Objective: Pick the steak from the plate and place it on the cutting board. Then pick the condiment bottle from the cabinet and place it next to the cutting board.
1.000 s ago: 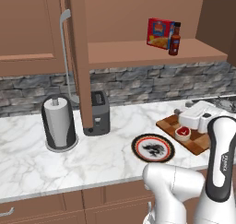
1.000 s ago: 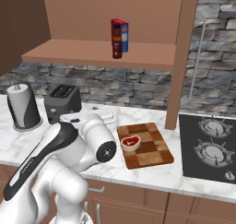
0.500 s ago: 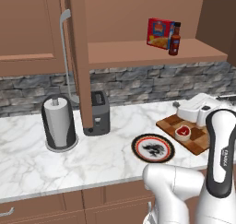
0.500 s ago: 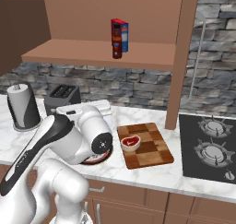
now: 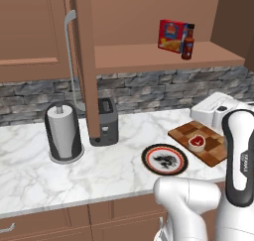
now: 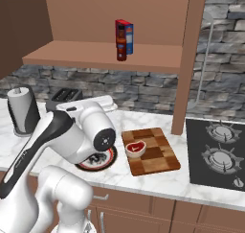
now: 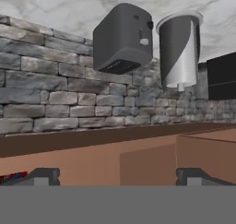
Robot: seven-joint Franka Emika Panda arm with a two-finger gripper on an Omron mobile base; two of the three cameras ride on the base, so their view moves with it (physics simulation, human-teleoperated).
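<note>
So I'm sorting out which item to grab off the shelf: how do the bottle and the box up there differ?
The bottle is slim and dark red with a black cap and a narrow neck; the box is wider, flat-sided, red and yellow. In the left base view the bottle stands nearer the shelf's front edge, with the box behind it to the left. Both stand upright on the same cabinet shelf, close together.

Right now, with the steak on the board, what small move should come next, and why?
Probably raise the open gripper toward the bottle on the cabinet shelf. The steak already lies on the board, the plate is bare, and the bottle stands beside a red and yellow box.
</note>
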